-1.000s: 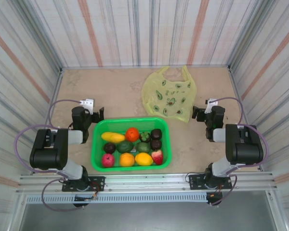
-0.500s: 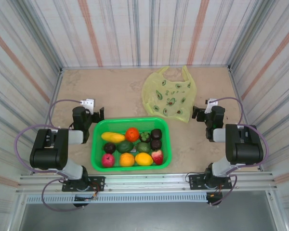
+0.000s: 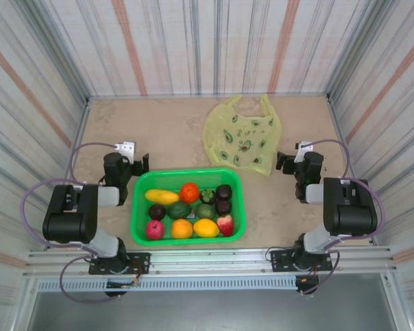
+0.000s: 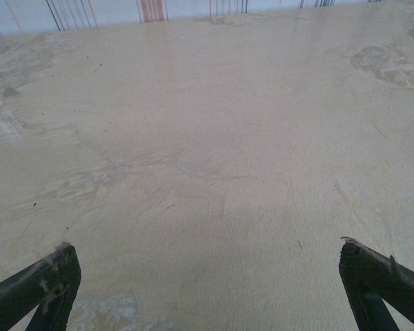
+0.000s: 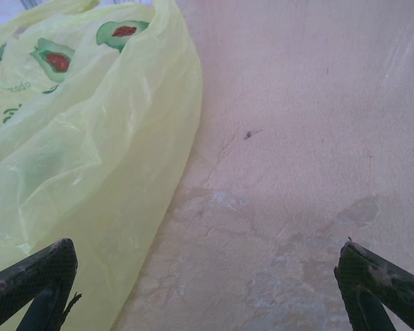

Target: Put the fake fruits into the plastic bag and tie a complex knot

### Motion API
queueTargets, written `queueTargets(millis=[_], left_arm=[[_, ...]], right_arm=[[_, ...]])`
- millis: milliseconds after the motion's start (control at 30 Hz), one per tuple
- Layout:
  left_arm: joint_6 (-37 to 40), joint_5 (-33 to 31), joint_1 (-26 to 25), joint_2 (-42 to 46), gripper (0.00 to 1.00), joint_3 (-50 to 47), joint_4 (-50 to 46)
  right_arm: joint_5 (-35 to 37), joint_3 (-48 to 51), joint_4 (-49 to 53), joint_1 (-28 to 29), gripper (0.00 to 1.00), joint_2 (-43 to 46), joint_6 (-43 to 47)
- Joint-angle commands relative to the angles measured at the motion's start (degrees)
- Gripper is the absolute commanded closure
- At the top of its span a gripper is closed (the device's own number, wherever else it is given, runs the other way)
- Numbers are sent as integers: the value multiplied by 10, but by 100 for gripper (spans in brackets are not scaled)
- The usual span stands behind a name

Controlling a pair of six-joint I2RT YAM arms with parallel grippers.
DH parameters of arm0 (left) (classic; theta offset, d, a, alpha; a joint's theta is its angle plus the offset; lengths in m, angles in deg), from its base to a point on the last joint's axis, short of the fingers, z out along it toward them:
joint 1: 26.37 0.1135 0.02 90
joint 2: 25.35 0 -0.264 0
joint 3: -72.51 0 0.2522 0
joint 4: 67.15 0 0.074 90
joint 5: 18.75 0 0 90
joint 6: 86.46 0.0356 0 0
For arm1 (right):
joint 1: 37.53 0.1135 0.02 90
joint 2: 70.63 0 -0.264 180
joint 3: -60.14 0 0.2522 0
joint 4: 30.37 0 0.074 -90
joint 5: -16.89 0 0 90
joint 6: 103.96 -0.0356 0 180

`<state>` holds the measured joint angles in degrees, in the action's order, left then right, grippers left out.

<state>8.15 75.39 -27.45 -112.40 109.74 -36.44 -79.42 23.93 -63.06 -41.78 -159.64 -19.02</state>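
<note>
Fruits (image 3: 190,207) in basket (image 3: 186,172), bag (image 3: 243,138) beyond it, left pincer (image 4: 205,252) left of basket, right pincer (image 5: 205,247) right, both wide open, empty.

The fake fruits (image 3: 188,210) sit in the green basket (image 3: 139,203), with the plastic bag (image 3: 243,136) flat just beyond.

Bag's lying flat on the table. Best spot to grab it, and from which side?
Probably the right handle loop at the far edge of the bag: a narrow strip sticking out past the flat body, so jaws can straddle it. Come from the right with the right gripper, open beside the bag's near right corner.
</note>
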Motion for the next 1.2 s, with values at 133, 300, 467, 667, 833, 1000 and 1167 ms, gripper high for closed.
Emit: queueTargets(millis=[133,300,467,667,833,1000,1167], left_arm=[[-19,-74,-5,82,1,36,-110],[-26,-83,-16,161,1,67,-157],[-118,-120,-90,241,1,153,-282],[-192,-130,-267,330,1,298,-536],[-246,-177,-382,352,1,454,-836],[-352,-123,-324,431,1,410,-916],[-358,15,-227,462,1,371,-1006]], right_arm=[[40,-37,128,12,1,110,7],[63,-85,220,57,1,200,-4],[84,-199,376,139,1,289,-20],[169,-328,580,324,1,369,-66],[127,-480,875,371,1,369,-157],[-61,-389,827,224,1,476,-259],[-40,-419,958,226,1,414,-267]])
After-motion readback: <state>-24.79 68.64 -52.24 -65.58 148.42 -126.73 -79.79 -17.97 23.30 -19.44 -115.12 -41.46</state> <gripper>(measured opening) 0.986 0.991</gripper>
